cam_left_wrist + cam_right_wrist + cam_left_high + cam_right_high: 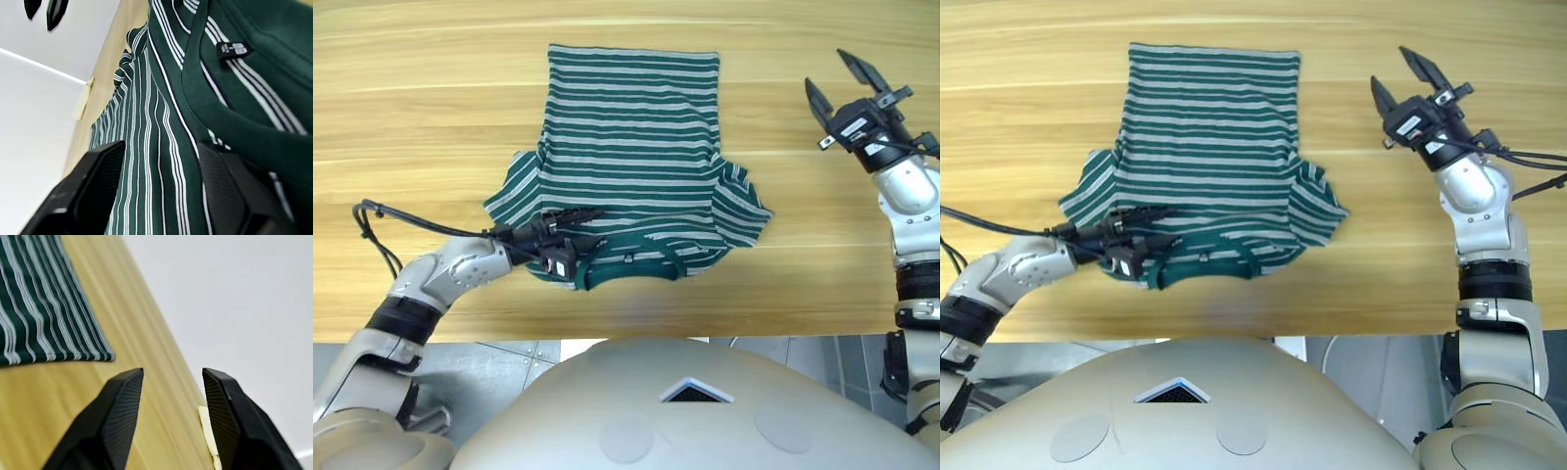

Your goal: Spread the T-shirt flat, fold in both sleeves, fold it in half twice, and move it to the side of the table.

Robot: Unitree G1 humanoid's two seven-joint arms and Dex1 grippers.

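Note:
A green T-shirt (pixel 631 127) with pale stripes lies on the wooden table (pixel 411 117), its collar (pixel 631 262) toward me and its hem at the far side. Both short sleeves stick out from the body, one sleeve (pixel 514 188) on the left and the other sleeve (pixel 744 208) on the right. My left gripper (pixel 585 227) lies low on the shirt's left shoulder beside the collar, open, with striped fabric between its fingers (pixel 93 181). My right gripper (pixel 829 70) hangs open and empty above bare wood, to the right of the shirt.
Bare wood runs wide on both sides of the shirt and beyond its hem. The table's front edge (pixel 607 338) lies just below the collar. A small yellow tag (pixel 208 431) sticks to the far table edge.

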